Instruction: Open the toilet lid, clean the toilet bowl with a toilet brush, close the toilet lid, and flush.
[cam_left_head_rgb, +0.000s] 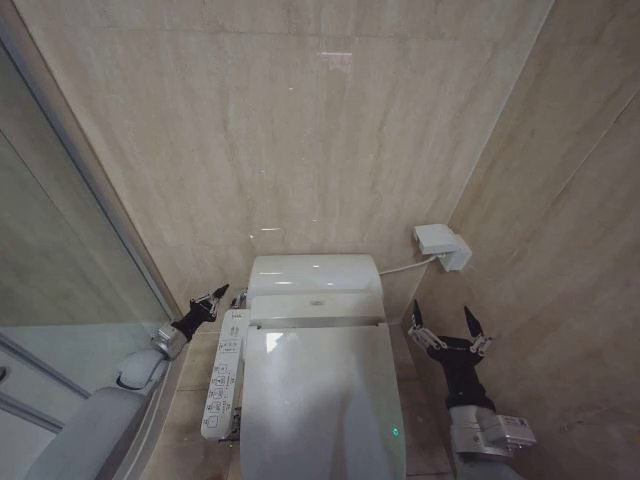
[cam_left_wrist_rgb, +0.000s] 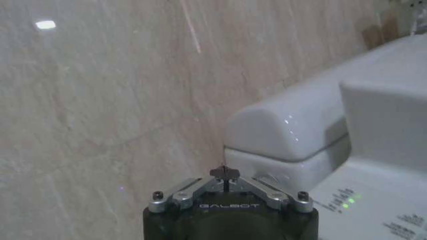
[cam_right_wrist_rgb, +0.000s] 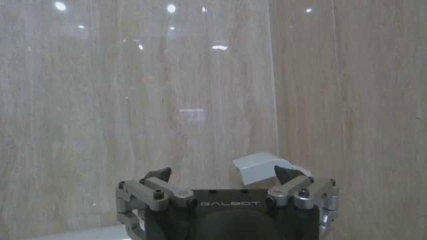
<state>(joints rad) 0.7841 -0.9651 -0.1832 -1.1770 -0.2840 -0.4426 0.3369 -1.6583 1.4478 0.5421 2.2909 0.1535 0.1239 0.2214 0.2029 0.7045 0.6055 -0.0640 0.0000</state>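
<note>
Left pincer (cam_left_head_rgb: 214, 298) beside control panel (cam_left_head_rgb: 222, 385), lid (cam_left_head_rgb: 320, 400) down.

Black grippers with silver screwed brackets, white "GALBOT" lettering, and grey arm casings.

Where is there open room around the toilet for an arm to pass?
Right of the toilet lid, toward the side wall, floor is bare around the open right pincer. The left is crowded: the shut left pincer sits between the control panel and the glass partition.
</note>
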